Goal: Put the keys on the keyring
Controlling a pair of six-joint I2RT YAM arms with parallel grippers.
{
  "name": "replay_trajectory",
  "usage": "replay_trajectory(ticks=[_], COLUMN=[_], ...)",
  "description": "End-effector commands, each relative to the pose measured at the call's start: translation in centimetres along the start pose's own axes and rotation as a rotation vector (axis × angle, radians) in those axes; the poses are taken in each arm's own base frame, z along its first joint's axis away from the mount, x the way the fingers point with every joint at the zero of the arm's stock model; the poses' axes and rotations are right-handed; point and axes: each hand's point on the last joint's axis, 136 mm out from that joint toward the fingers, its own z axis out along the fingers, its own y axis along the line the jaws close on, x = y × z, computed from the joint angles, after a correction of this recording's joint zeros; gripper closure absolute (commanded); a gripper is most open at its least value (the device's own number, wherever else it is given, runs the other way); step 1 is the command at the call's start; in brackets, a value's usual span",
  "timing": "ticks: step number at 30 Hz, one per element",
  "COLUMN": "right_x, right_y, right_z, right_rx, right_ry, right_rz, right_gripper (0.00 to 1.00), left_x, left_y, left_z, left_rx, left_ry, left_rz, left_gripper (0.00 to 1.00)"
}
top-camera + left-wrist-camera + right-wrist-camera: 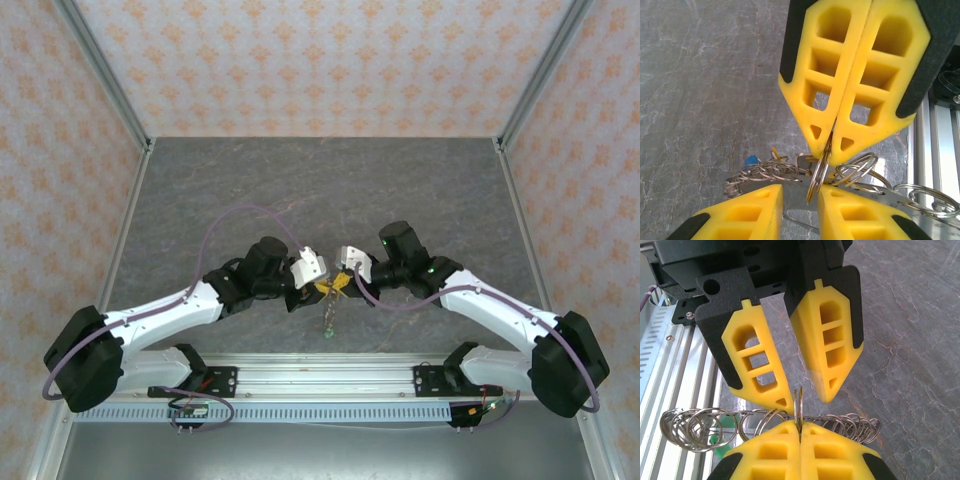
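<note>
Both arms met above the middle of the grey marbled counter (300,190). The right pincer (800,427) was fully closed on a small silvery split ring (799,399), held edge-on and poking out past its yellow fingertips. The left pincer (800,192) stood narrow, with one fingertip on either side of that split ring. Whether its pads pressed on anything could not be told. The large thin grey keyring (860,426), bumpy with many wire loops, ran crosswise between the two pincers, above the counter. The tiny silvery keys with coloured plastic heads (328,320) dangled below the pincers. A blue head (751,160) and a green head (715,441) showed among the loops.
</note>
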Motion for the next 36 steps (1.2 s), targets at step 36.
replay_trajectory(ticks=[36], right_x=[0.5], right_y=[-1.0], right_z=[1.0], right_rx=[-0.011], right_ry=[-0.189], right_rz=[0.067], right_gripper=[0.85], left_x=[-3.8], left_y=[-0.5], left_z=[-1.4], left_rx=[0.018], left_ry=[-0.241], left_rz=[-0.034], left_gripper=[1.0])
